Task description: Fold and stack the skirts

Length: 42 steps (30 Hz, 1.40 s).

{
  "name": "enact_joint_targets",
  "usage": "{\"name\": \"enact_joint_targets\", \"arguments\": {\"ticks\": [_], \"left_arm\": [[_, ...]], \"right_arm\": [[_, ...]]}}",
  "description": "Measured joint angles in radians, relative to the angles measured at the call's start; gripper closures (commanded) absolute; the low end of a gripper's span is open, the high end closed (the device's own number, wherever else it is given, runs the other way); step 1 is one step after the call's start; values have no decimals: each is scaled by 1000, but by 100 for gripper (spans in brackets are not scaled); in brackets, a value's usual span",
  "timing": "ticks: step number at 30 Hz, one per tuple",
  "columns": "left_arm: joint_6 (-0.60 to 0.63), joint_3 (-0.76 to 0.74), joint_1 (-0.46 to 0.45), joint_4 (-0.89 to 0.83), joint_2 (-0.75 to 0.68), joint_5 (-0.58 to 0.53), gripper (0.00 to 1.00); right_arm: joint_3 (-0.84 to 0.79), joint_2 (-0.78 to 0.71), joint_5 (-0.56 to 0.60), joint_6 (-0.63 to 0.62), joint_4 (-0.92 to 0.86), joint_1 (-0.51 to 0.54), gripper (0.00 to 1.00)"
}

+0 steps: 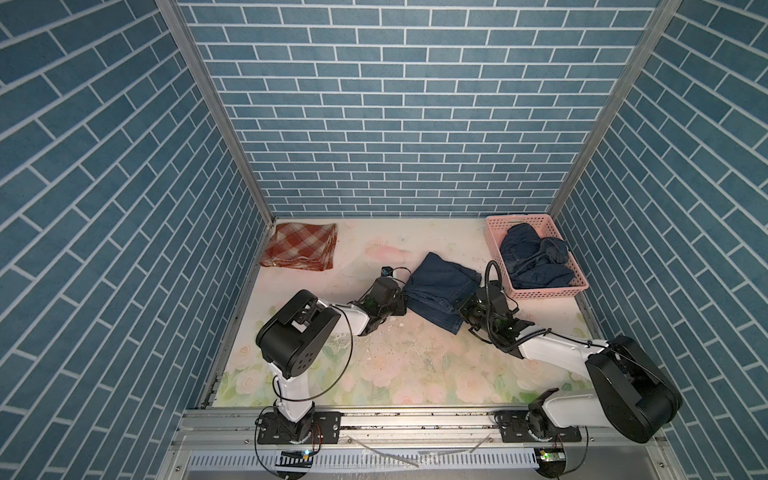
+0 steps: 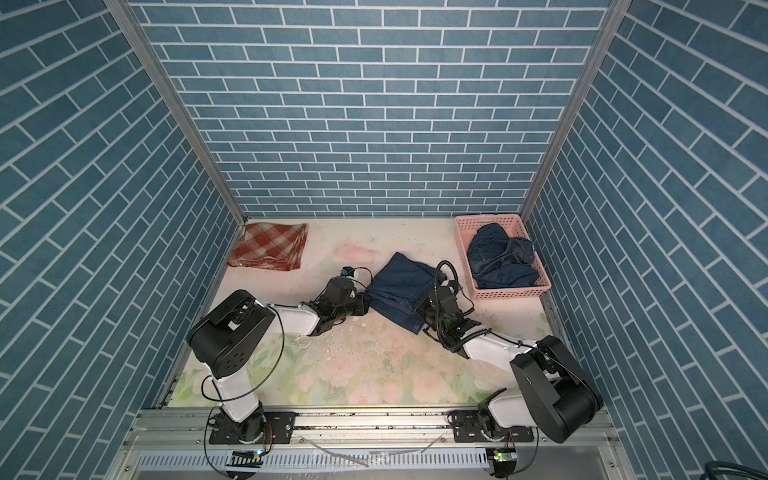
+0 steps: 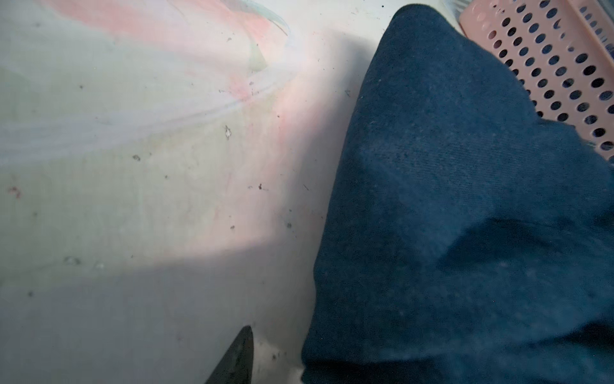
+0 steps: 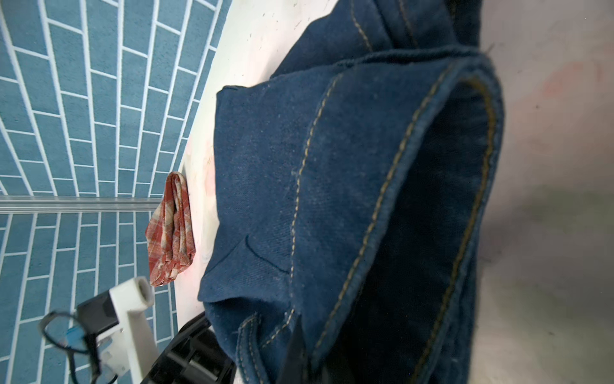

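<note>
Dark blue denim skirt point(image 1: 440, 286) with tan-stitched hem lies partly folded on the floral tabletop point(image 1: 374, 357), between both grippers. Right gripper point(image 1: 463, 307) is clenched on its hem; left gripper point(image 1: 404, 296) sits at the opposite edge, jaws opening. Pink perforated plastic basket point(image 1: 494, 243) holding crumpled dark denim point(image 1: 536, 257) stands just beside; folded rust-red plaid skirt point(image 1: 301, 247) lies well apart.

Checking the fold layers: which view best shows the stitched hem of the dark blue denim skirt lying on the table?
Right wrist: the dark blue denim skirt fills it, hem stitching and layers sharp. In both top views the skirt is small; left wrist shows only plain cloth.
</note>
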Motion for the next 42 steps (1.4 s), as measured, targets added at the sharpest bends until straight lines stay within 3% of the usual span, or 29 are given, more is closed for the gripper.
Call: {"name": "enact_joint_targets", "arguments": {"ticks": [4,10,14,21,31,38,42], "left_arm": [[10,-79,1,49,-73,30,30],[27,-119,1,84,-160,59,29],[33,-119,1,93,-189,80,28],[69,-40,1,26,-192,129,15],[192,355,2,-183,34,210,13],[263,490,2,-317,226,205,17],[284,511,4,-348,253,176,18]], "right_arm": [[-23,18,18,0,19,0,100],[-36,91,21,0,71,0,100],[-38,118,21,0,92,0,100],[-38,120,21,-2,95,0,100],[-38,143,15,-68,100,0,100],[-39,204,0,-99,175,0,100],[-39,230,-6,-102,220,-1,100]]}}
